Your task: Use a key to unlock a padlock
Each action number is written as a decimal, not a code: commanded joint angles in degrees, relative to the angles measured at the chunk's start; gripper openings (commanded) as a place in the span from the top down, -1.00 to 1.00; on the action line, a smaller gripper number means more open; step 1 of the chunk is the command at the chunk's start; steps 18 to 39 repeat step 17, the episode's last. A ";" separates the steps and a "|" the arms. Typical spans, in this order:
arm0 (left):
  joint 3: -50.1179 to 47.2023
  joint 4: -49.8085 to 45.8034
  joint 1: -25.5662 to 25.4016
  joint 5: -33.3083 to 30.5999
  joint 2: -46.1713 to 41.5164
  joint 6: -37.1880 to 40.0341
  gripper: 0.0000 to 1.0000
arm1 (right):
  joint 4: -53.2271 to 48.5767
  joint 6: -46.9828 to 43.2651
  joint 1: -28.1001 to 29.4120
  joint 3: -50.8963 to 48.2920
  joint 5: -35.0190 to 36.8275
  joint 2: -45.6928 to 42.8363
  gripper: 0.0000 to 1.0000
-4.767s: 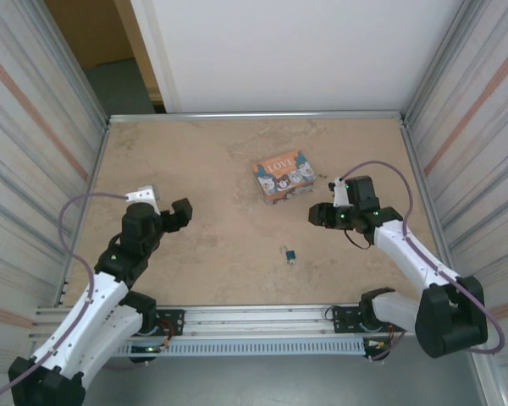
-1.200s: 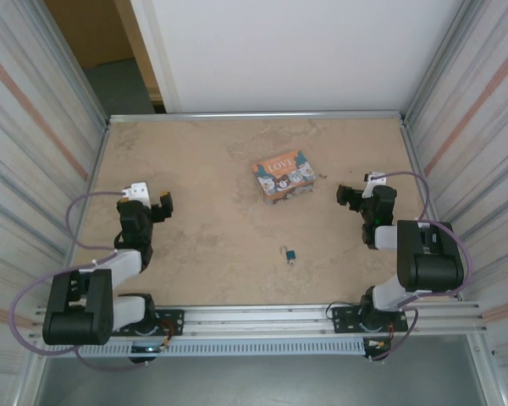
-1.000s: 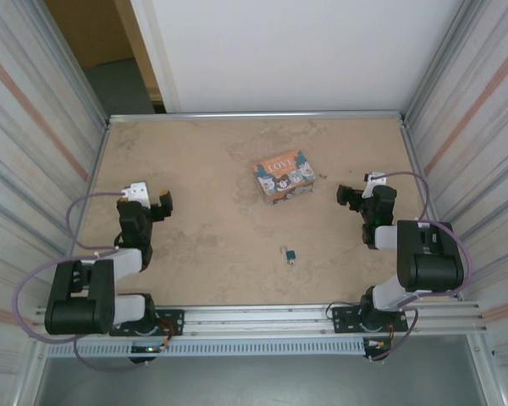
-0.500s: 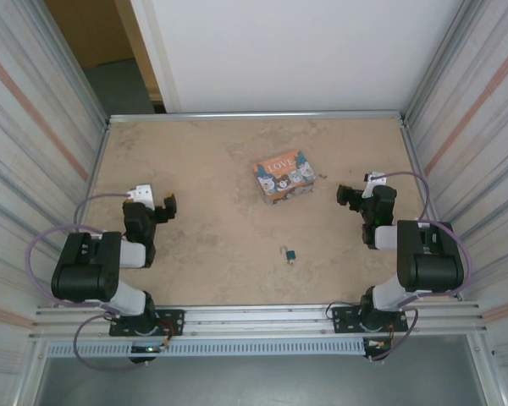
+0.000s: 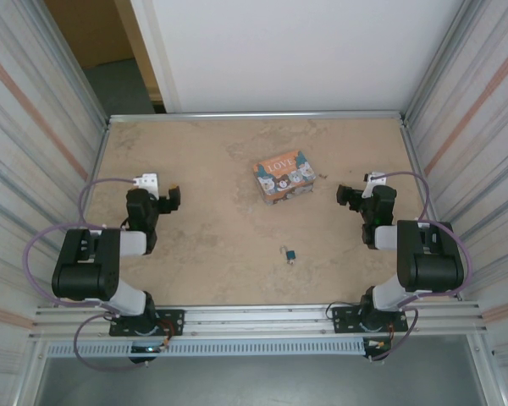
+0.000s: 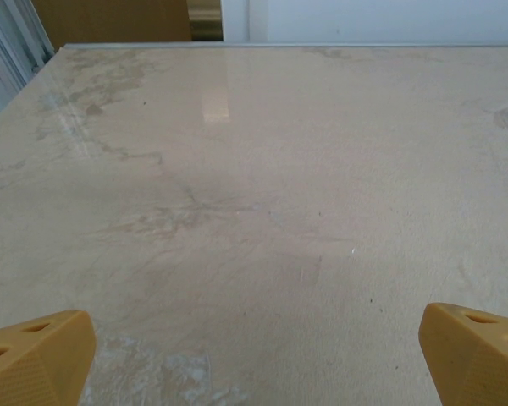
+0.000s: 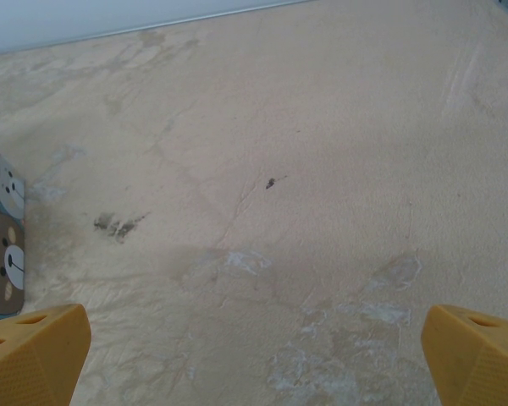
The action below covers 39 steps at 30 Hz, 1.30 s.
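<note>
A tiny padlock [image 5: 289, 254] is seen lying on the table [image 5: 212, 161], toward the near edge. The left gripper [image 5: 171, 200] and right gripper [image 5: 348, 195] are spread wide with nothing held, both well apart from it. So small a lock could be nudged away or pinched crookedly. Its key cannot be made out. "LOVE" is printed on the orange box [image 5: 284, 176] farther back.
</note>
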 commanded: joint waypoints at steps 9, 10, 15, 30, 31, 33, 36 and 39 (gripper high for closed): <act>0.88 -1.36 -0.57 -0.12 0.33 1.96 -0.97 | -0.58 -1.82 0.35 0.89 1.47 0.44 -0.98; 0.87 -1.36 -0.55 -0.12 0.33 1.97 -0.97 | -0.66 -1.84 0.39 0.94 1.46 0.53 -0.98; 0.87 -1.36 -0.52 -0.12 0.33 1.95 -0.97 | -0.75 -1.93 0.44 0.97 1.65 0.43 -0.98; 0.88 -1.37 -0.56 -0.12 0.33 1.98 -0.97 | -0.67 -1.93 0.44 0.90 1.64 0.45 -0.98; 0.88 -1.37 -0.56 -0.12 0.33 1.98 -0.97 | -0.67 -1.93 0.44 0.90 1.64 0.45 -0.98; 0.88 -1.37 -0.56 -0.12 0.33 1.98 -0.97 | -0.67 -1.93 0.44 0.90 1.64 0.45 -0.98; 0.88 -1.37 -0.56 -0.12 0.33 1.98 -0.97 | -0.67 -1.93 0.44 0.90 1.64 0.45 -0.98; 0.88 -1.37 -0.56 -0.12 0.33 1.98 -0.97 | -0.67 -1.93 0.44 0.90 1.64 0.45 -0.98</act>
